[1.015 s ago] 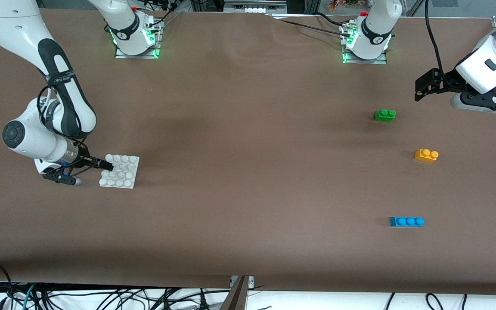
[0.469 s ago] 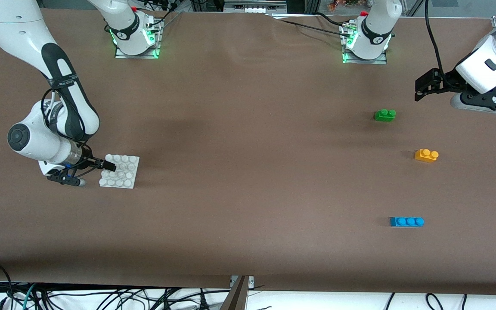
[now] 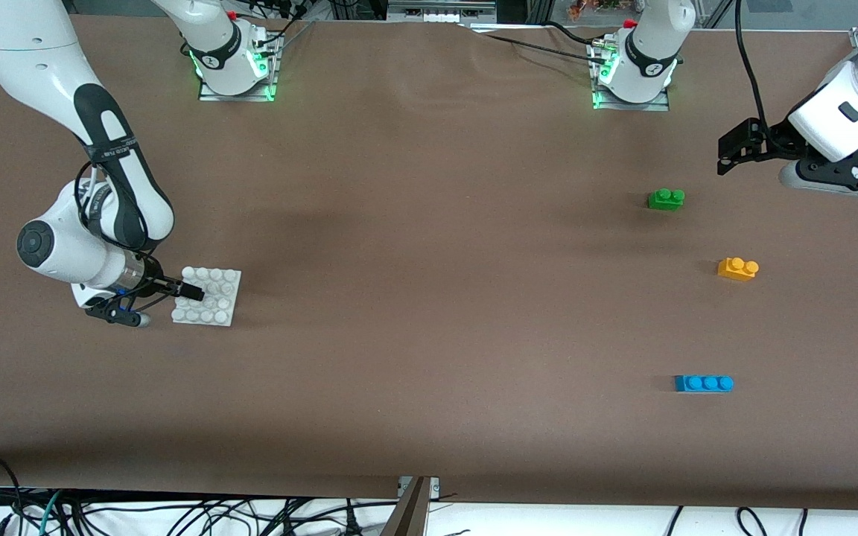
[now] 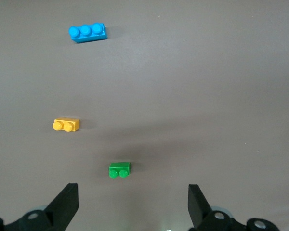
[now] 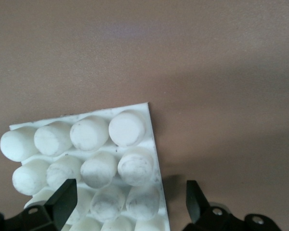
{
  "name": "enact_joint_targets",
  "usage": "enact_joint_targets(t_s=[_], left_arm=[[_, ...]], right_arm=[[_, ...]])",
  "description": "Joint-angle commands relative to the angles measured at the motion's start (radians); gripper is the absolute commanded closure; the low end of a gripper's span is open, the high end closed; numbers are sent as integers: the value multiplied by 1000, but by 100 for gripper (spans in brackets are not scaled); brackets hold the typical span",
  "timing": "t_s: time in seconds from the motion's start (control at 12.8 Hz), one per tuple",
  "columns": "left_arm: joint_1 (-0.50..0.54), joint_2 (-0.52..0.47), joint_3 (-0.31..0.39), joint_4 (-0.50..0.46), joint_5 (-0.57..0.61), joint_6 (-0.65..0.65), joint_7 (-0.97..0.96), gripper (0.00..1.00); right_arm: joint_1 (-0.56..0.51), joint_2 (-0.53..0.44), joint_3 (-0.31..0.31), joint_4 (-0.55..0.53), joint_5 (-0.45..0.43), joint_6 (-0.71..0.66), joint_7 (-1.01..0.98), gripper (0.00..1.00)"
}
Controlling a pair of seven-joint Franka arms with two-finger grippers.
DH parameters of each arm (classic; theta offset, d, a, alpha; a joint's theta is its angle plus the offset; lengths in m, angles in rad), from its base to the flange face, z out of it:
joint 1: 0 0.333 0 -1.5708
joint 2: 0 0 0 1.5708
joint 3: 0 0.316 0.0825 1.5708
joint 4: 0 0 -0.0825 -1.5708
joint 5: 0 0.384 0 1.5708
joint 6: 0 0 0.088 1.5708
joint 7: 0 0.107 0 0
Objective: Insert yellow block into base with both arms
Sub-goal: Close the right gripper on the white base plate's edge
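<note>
the right gripper [image 3: 185,292] sits low at the base [image 3: 214,305], in the left middle of the front view, its fingers spread wide around the plate's edge without clenching. the left gripper [image 3: 728,152] hangs released at the upper right of that view, over bare bench [image 3: 429,298] near the green brick [image 3: 666,199]. the yellow block [image 3: 737,268] lies on the bench at the right, between the green brick and the blue brick [image 3: 704,383].

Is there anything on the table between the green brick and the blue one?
Yes: the yellow block lies between the green brick and the blue brick, a bit toward the left arm's end. The front view shows it.
</note>
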Motion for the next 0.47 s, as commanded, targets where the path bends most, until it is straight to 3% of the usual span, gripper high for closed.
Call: enact_joint_targets(t_s=[0.0,0.39], left_arm=[[-3,3,-2,23,8,-21,-10,0],[-3,3,-2,23,8,-21,-10,0]], right_arm=[[-7,19,7,15,28,-7,-28,0],[-10,14,7,19,28,-71,-46,0]])
